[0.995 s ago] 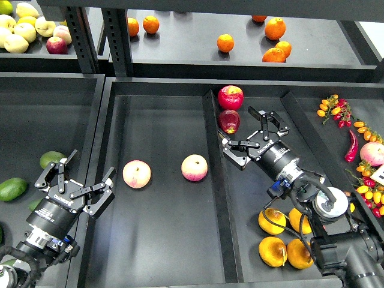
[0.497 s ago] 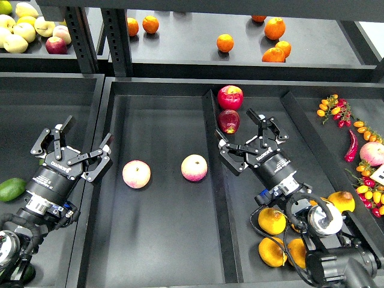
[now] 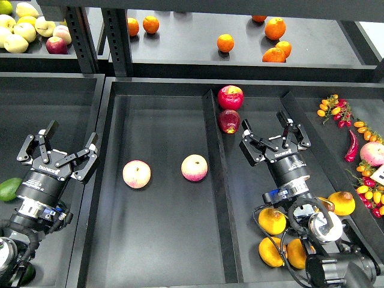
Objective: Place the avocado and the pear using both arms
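My left gripper [image 3: 58,155] is open and empty over the left bin. A green avocado [image 3: 9,189] lies at the left edge, below and left of it. A darker green bit [image 3: 27,273] shows at the bottom left behind my arm; I cannot tell what it is. Several golden-yellow pears with brown blotches lie in the right bin, one [image 3: 272,221] nearest and another [image 3: 342,203] further right. My right gripper [image 3: 273,141] is open and empty, above those pears and apart from them. My right arm hides part of the pile.
Two pink-and-yellow peaches [image 3: 137,174] [image 3: 194,167] lie in the middle bin. Two red apples [image 3: 230,97] [image 3: 228,120] lie at the back by the divider [image 3: 216,192]. Oranges [image 3: 225,42] sit on the shelf. Chillies and cherry tomatoes [image 3: 351,144] lie far right.
My left gripper moved left and up, now covering the spot where a light green avocado showed. My right gripper swung right, away from the apples, and now points back and to the left. Both stay open.
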Controlling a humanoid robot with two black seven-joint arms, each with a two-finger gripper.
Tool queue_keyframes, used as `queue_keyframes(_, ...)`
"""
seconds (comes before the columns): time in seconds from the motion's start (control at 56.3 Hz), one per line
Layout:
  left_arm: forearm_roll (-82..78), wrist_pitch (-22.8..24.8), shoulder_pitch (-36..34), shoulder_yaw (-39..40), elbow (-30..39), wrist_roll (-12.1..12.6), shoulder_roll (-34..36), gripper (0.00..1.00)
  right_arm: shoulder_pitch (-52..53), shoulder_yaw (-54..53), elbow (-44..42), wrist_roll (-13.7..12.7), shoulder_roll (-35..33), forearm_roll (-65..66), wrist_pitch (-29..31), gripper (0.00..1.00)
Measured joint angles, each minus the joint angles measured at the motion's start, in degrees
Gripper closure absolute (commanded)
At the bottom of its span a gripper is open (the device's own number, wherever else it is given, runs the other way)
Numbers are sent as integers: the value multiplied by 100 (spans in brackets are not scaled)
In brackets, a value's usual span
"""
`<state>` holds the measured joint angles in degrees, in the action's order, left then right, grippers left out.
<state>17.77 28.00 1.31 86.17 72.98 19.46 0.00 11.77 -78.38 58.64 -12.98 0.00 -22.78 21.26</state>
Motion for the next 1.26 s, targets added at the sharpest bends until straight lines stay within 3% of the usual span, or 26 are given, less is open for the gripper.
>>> queue_keyframes(0.337, -50, 0, -22, 435, 38, -104, 0, 1, 0, -643, 296, 255, 0, 1353, -435, 1)
queue_keyframes(0.462, -328, -1, -41, 671, 62, -308, 0, 1, 0, -644, 473, 544, 0, 1422, -463, 1)
queue_keyframes(0.675, -411, -15, -40, 651, 159, -342, 0, 1, -8, -592, 540, 995, 0, 1423, -465, 1)
queue_keyframes(0.977, -448, -23, -34, 250, 326, -361, 0, 1, -17, -494, 684, 1027, 0, 1273, -465, 1)
queue_keyframes(1.261, -450, -16, -26, 131, 400, -365, 0, 1, -20, 360, 706, 1034, 0, 615, -402, 1)
